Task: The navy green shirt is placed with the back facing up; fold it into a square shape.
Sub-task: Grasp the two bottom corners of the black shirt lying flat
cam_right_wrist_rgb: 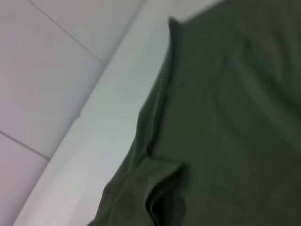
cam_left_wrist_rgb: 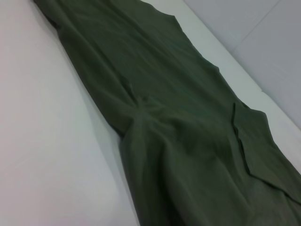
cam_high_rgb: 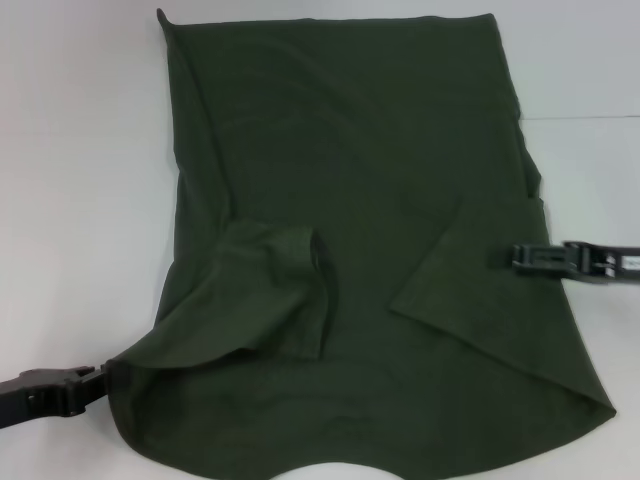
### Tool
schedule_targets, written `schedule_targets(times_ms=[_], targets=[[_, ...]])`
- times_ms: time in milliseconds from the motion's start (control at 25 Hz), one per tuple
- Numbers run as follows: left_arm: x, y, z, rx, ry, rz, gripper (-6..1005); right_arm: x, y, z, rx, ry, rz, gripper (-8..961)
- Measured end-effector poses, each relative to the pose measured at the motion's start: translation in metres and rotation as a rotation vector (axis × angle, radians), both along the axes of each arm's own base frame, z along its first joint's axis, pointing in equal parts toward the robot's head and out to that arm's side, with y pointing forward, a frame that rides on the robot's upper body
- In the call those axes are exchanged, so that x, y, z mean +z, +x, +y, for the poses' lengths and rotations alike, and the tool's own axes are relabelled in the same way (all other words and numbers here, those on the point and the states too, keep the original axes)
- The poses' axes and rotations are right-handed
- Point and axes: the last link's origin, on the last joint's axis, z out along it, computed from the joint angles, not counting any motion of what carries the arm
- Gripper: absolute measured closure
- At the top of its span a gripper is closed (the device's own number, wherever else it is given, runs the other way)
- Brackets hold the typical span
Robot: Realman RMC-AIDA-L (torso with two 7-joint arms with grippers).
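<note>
The navy green shirt (cam_high_rgb: 350,180) lies spread on the white table (cam_high_rgb: 70,200), plain side up, with its hem at the far edge. Both sleeves are folded inward: the left one bunches up (cam_high_rgb: 270,290), the right one lies as a flat flap (cam_high_rgb: 460,280). My left gripper (cam_high_rgb: 100,382) is at the near left corner of the shirt, shut on the cloth edge, which is drawn to a point at its tip. My right gripper (cam_high_rgb: 497,256) reaches in from the right, its tip over the shirt's right side by the folded flap. The shirt fills part of the left wrist view (cam_left_wrist_rgb: 178,122) and of the right wrist view (cam_right_wrist_rgb: 225,117).
The white table shows bare to the left of the shirt (cam_left_wrist_rgb: 51,141) and at its far right (cam_high_rgb: 590,170). A seam line in the surface runs across at the far right (cam_high_rgb: 590,118). The table's edge and pale floor show in the right wrist view (cam_right_wrist_rgb: 56,70).
</note>
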Motion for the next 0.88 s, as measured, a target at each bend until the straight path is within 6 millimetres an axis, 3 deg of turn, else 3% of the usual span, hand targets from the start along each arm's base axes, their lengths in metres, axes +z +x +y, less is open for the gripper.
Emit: schedule_targets(times_ms=[400,880], targets=[[0.0,-0.002,-0.001,0.021,0.006,-0.005,970,0.034,0.042,-0.053,-0.154,-0.048,0.04,58],[-0.003,0.002,0.002,0.007,-0.001,-0.006,970,0.029,0.071,-0.085,-0.275,-0.095,0.006,64]])
